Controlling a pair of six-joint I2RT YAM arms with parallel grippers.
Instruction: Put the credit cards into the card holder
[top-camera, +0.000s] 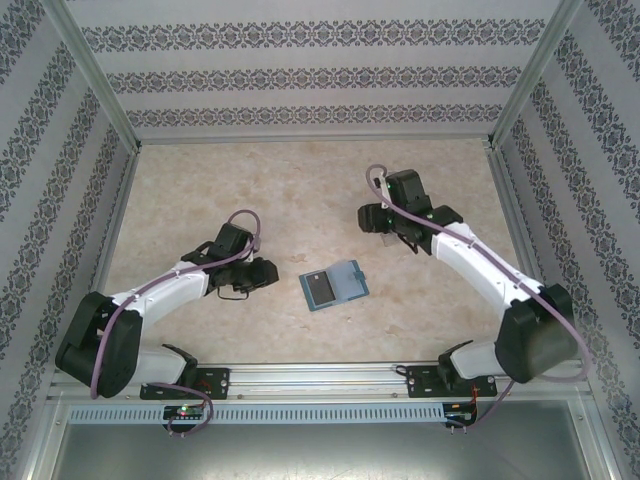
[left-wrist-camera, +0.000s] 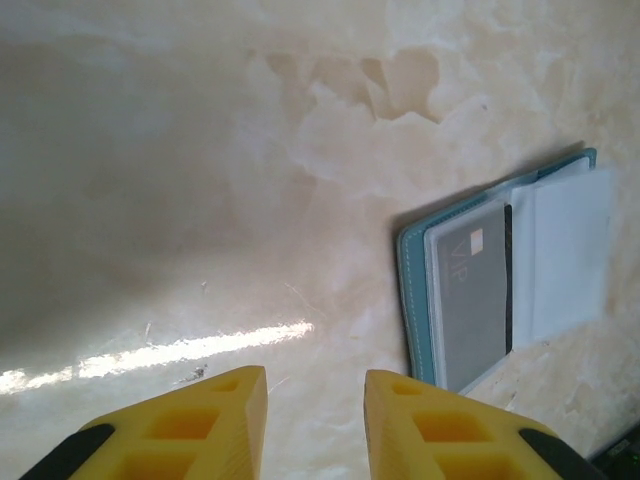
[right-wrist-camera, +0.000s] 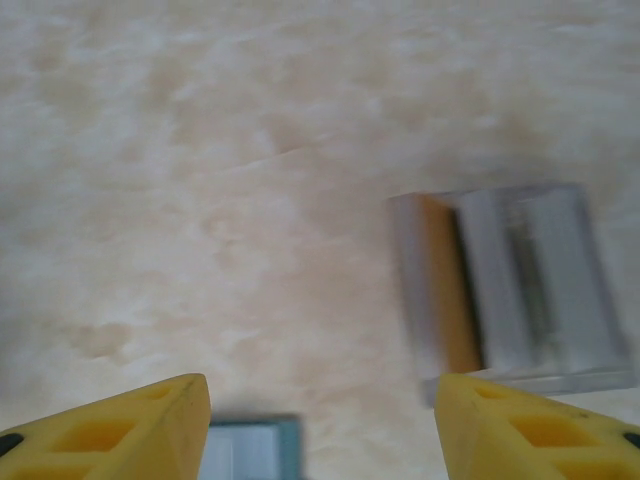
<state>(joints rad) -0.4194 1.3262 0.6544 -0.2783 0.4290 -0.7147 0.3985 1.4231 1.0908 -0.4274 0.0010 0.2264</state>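
The teal card holder (top-camera: 335, 285) lies open on the table between the two arms. A dark grey credit card (left-wrist-camera: 470, 300) marked VIP sits in its left clear sleeve, and the right sleeve (left-wrist-camera: 565, 255) looks pale. My left gripper (top-camera: 268, 273) hovers just left of the holder, and its yellow fingers (left-wrist-camera: 215, 425) stand apart with only bare table between them. My right gripper (top-camera: 384, 226) is up and to the right of the holder, open wide and holding nothing. A blurred silver credit card (right-wrist-camera: 510, 290) with an orange band lies flat on the table beyond the right finger. The card holder's corner (right-wrist-camera: 250, 450) peeks between the fingers.
The marble-patterned tabletop (top-camera: 300, 190) is walled in by patterned panels on three sides. A metal rail (top-camera: 320, 380) carrying the arm bases runs along the near edge.
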